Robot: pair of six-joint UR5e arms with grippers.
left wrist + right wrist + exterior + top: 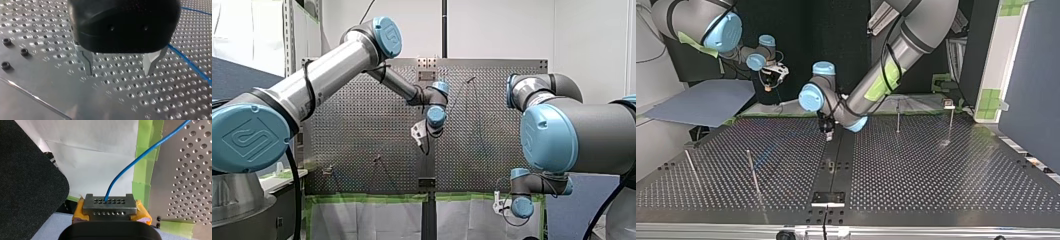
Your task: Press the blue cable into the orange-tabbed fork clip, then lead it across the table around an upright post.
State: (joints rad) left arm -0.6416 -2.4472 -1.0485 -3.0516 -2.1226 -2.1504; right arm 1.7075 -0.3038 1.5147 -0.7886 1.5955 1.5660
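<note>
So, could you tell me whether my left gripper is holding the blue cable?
No, the left gripper is open over the bare table, and the blue cable lies beside it, not between its fingers.

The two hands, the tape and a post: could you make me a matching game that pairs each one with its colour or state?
Things:
1. left hand
2. right hand
3. tape
4. post

Colour or state:
A. green
B. shut on the blue cable
C. upright on the table
D. open and empty

Pairs: 1-D, 2-B, 3-A, 4-C.
</note>
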